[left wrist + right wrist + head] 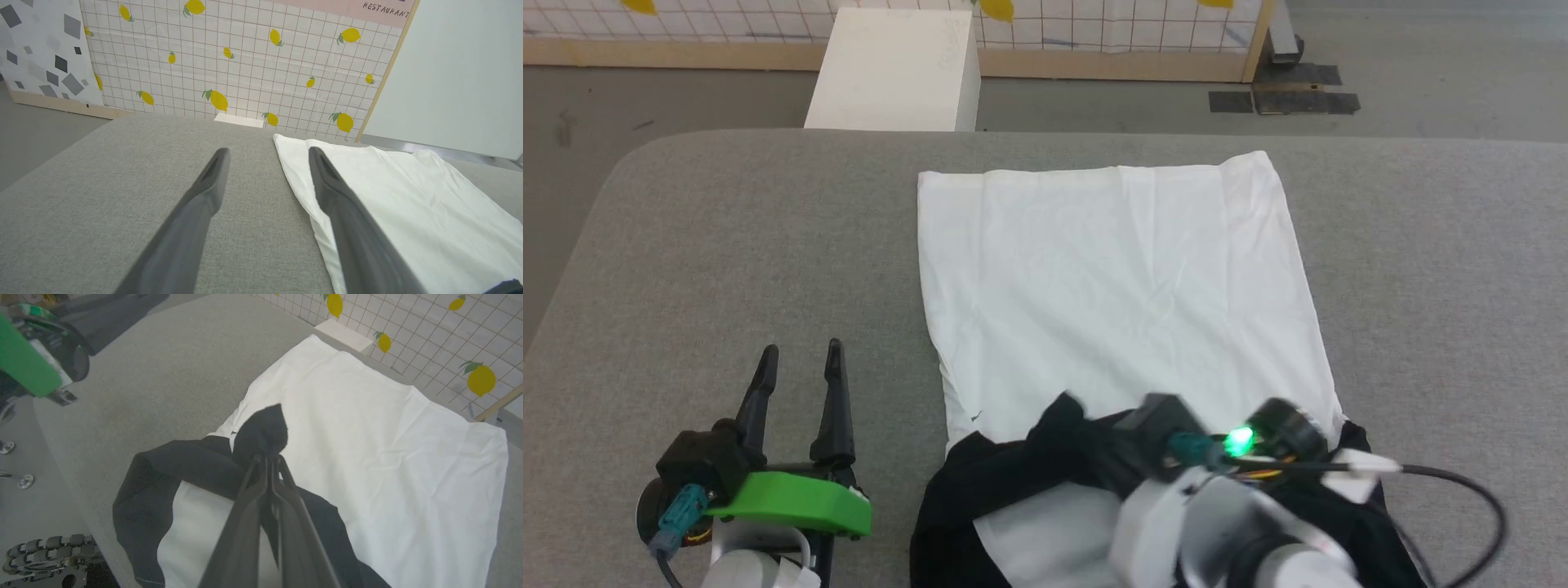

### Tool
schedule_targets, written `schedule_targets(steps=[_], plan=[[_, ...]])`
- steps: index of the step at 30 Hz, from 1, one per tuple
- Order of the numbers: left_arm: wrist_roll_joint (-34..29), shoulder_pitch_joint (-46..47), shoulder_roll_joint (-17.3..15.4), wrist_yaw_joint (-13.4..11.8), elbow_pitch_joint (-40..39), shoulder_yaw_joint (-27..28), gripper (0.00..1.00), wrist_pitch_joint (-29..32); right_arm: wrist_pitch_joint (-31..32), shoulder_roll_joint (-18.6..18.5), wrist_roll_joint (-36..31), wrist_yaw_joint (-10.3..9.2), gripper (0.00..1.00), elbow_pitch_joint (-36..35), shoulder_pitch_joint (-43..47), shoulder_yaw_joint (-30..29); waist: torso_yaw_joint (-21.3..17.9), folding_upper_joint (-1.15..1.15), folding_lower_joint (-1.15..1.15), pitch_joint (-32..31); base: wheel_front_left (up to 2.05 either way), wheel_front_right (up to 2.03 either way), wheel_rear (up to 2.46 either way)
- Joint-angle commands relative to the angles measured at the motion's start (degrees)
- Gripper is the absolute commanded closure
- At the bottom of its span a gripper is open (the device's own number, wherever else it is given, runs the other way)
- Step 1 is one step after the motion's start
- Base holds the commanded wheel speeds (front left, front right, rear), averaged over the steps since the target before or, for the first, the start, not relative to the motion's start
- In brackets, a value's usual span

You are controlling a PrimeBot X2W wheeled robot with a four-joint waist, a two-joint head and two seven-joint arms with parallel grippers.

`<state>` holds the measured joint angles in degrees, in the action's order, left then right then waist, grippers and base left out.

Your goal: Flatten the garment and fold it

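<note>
Single readable word: "RESTAURANT" [385, 10].
Printed in dark, slightly slanted capitals on the pink strip [351, 8] across the top of the lemon-patterned grid wall panel [245, 69], close to its wooden right edge, seen from the left wrist.

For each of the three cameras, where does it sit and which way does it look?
Head view: on the head, looking forward and down at the garment on the table; shows the open left gripper and the right forearm.
Left wrist view: on the left wrist, looking along its open fingers across the table to the lemon panel.
Right wrist view: on the right wrist, looking along the right gripper, shut on the garment's black part.
Both wrist views share the garment, panel and white box.
</note>
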<state>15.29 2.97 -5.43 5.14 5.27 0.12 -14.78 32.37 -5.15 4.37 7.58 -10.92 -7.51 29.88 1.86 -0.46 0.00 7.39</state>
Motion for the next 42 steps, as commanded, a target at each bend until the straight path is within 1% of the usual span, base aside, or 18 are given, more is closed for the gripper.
schedule_targets(steps=[1, 6, 14, 20, 24, 25, 26, 30, 34, 36, 38, 42], plan=[[-0.65, 0.83, 0.33, 0.36, -0.15, -0.04, 0.0, -0.22, -1.14, 0.65, 0.42, -0.09, 1.0, 2.23, -1.56, 1.43, 0.42, 0.44, 0.0, 0.55, 0.0, 0.0, 0.0], [-0.79, 1.31, 0.64, 0.49, -0.11, -0.34, 0.0, -0.22, -3.31, 1.65, 1.25, -0.09, 1.0, 11.61, -5.05, 7.64, 1.04, 0.44, 0.0, 1.6, 0.0, 0.0, 0.0], [-1.06, 2.51, 1.0, 0.7, 0.36, -0.92, 0.0, -0.22, -5.45, 2.21, 3.62, -0.09, 1.0, 25.19, -11.34, 14.99, 2.24, 0.44, 0.0, 3.2, 0.0, 0.0, 0.0], [-1.19, 3.01, 1.24, 0.84, 0.92, -1.27, 0.0, -0.22, -5.98, 2.25, 9.01, -0.09, 1.0, 30.84, -15.08, 22.02, 2.99, 0.44, 0.0, 3.73, 0.0, 0.0, 0.0], [-1.32, 3.05, 1.36, 0.9, 1.4, -1.44, 0.0, -0.22, -5.41, 2.26, 12.7, -0.09, 1.0, 33.98, -16.53, 25.09, 3.22, 0.44, 0.0, 3.63, 0.0, 0.0, 0.0], [-1.34, 3.05, 1.38, 0.92, 1.51, -1.47, 0.0, -0.22, -5.49, 2.26, 13.65, -0.09, 0.64, 34.33, -16.65, 25.73, 3.24, 0.44, 0.0, 3.57, 0.0, 0.0, 0.0], [-1.36, 3.03, 1.4, 0.94, 1.62, -1.45, 0.0, -0.22, -5.59, 2.26, 14.99, -0.09, 0.0, 34.63, -16.7, 26.4, 3.2, 0.44, 0.0, 3.45, 0.0, 0.0, 0.0], [-1.36, 2.66, 1.42, 1.02, 1.99, -1.05, 0.0, -0.22, -6.94, 2.26, 20.02, -0.09, 0.0, 33.03, -16.73, 26.67, 2.55, 0.44, 0.0, 2.51, 0.0, 0.0, 0.0], [-1.37, 1.96, 1.37, 1.06, 2.08, -0.6, 0.0, -0.22, -12.35, 2.26, 23.72, -0.09, 0.0, 27.41, -16.06, 22.51, 1.43, 0.44, 0.0, 1.11, 0.0, 0.0, 0.0], [-1.37, 1.47, 1.2, 1.07, 1.98, -0.36, 0.0, -0.22, -15.79, 2.26, 23.36, -0.09, 0.0, 23.91, -15.69, 19.01, 0.65, 0.44, 0.0, 0.47, 0.0, 0.0, 0.0], [-1.4, 1.07, 0.94, 1.03, 1.82, -0.13, 0.0, -0.22, -18.38, 2.18, 22.19, -0.09, 0.0, 20.51, -14.8, 14.23, -0.28, 0.44, 0.0, -0.08, 0.0, 0.0, 0.0], [-1.45, 0.98, 0.4, 0.87, 1.54, 0.1, 0.0, -0.22, -22.96, 1.63, 17.2, -0.09, 0.0, 13.39, -11.67, 2.61, -2.08, 0.44, 0.0, -0.5, 0.0, 0.0, 0.0]])
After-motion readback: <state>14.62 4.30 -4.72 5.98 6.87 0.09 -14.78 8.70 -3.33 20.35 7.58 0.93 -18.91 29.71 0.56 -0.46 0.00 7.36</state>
